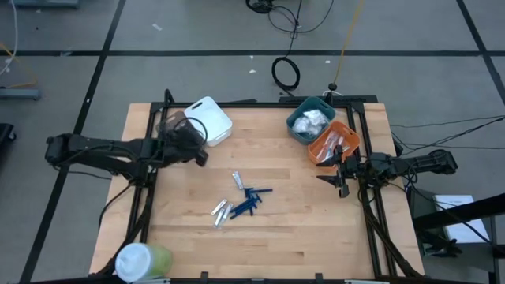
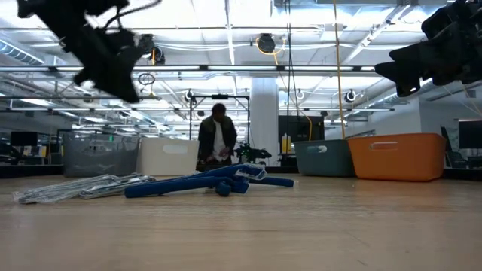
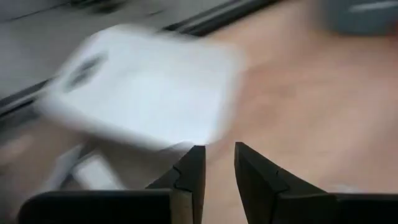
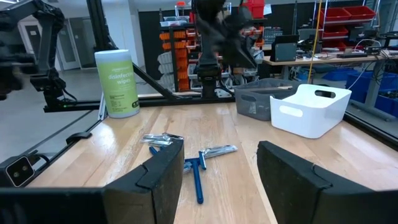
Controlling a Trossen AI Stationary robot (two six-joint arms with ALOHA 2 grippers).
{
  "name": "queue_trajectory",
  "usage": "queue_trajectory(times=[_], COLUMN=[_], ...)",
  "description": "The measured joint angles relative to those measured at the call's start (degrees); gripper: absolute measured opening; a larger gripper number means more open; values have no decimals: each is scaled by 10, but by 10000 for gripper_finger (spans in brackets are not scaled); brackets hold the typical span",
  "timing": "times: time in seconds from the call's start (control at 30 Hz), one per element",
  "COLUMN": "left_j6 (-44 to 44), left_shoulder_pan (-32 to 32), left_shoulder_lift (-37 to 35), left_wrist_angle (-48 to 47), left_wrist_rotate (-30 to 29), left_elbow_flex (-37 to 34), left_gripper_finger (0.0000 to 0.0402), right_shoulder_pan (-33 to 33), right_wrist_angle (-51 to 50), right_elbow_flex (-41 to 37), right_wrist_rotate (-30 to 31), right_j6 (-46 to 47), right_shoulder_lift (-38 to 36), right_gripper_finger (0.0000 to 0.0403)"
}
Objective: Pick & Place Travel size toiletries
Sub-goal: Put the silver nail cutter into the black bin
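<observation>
At frame centre of the high view: dark blue sticks and small silver tubes heaped on the wooden table, long axes mostly running lower left to upper right. Left gripper beside the white bin, fingers narrowly parted, empty. Right gripper below the orange bin, jaws wide, empty.

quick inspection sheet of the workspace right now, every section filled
surface: wooden table, dry, mostly bare
job's things: blue sticks and silver tubes loose mid-table; white packets in teal bin; items in orange bin
clutter: white bin at far left; tub of disinfecting wipes at near-left corner
grippers: left gripper beside white bin, fingers narrowly apart, empty; right gripper open, empty, by orange bin
cables: coiled cable on floor beyond table
surroundings: person standing far behind
</observation>
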Motion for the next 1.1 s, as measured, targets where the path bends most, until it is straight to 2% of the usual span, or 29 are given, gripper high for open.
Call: queue_trajectory(times=[0.13, 0.23, 0.37, 0.5, 0.6, 0.73, 0.8, 0.93, 1.1], left_j6=[122, 156, 156, 156, 200, 300, 355, 454, 452], left_shoulder_pan=[-17, -28, -32, -31, -32, -33, -37, -46, -47], left_shoulder_lift=[0, 24, 72, 152, 206, 272, 299, 347, 388], left_wrist_angle=[163, 252, 295, 323, 366, 422, 462, 504, 508], left_wrist_rotate=[99, 114, 138, 172, 203, 290, 319, 328, 328], left_elbow_flex=[0, 2, 1, 0, 0, 0, 0, 1, 1], left_gripper_finger=[81, 82, 102, 158, 205, 244, 254, 259, 248], right_shoulder_pan=[0, 0, 0, 0, 0, 0, 0, 0, 0], right_wrist_angle=[0, 0, 0, 0, 0, 0, 0, 0, 0], right_elbow_flex=[0, 0, 0, 0, 0, 0, 0, 0, 0], right_wrist_rotate=[0, 0, 0, 0, 0, 0, 0, 0, 0], right_j6=[0, 0, 0, 0, 0, 0, 0, 0, 0], right_shoulder_lift=[0, 0, 0, 0, 0, 0, 0, 0, 0], right_gripper_finger=[192, 192, 192, 192, 192, 192, 192, 192, 192])
